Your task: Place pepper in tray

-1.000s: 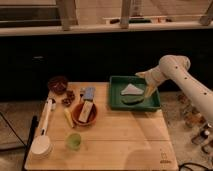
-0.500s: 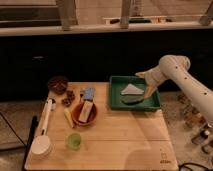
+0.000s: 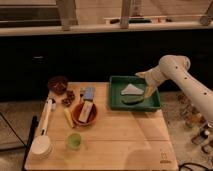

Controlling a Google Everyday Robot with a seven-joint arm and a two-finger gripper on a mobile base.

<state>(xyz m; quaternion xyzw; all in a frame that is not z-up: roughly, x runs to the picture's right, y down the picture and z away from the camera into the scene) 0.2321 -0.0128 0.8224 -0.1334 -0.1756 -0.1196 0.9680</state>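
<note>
The dark green tray [image 3: 116, 85] sits at the back right of the wooden table. Inside it lie a pale whitish triangular piece [image 3: 131, 89] and the small dark green pepper [image 3: 132, 99], near the tray's front. My gripper [image 3: 147, 91] hangs over the right part of the tray, just right of the pepper. The white arm reaches in from the right.
A round orange-brown bowl [image 3: 84, 114] holds a boxed item. A yellow elongated item [image 3: 68, 117], a green cup [image 3: 74, 140], a white cup [image 3: 40, 147], a white utensil [image 3: 46, 116], a dark bowl [image 3: 57, 83] and a blue object [image 3: 89, 93] lie on the left.
</note>
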